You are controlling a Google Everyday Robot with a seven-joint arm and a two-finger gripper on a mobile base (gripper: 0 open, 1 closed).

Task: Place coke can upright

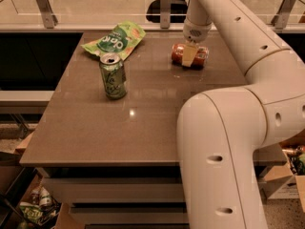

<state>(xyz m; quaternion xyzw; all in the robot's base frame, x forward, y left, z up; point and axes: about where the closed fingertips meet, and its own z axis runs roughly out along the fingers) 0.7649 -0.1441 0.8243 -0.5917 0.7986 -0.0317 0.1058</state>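
The coke can (200, 54) is red-orange and lies on its side at the far right of the brown table (119, 128). My gripper (189, 55) hangs straight down over the middle of the can. One pale finger (189, 54) shows in front of the can and reaches down to the table surface. The other finger is hidden behind the can.
A green drink can (113, 76) stands upright left of centre. A green snack bag (114, 38) lies flat at the far left. My arm's large white links (224, 147) cover the table's right side. A glass railing (95, 6) runs behind the table. Boxes and clutter (286, 175) sit on the floor.
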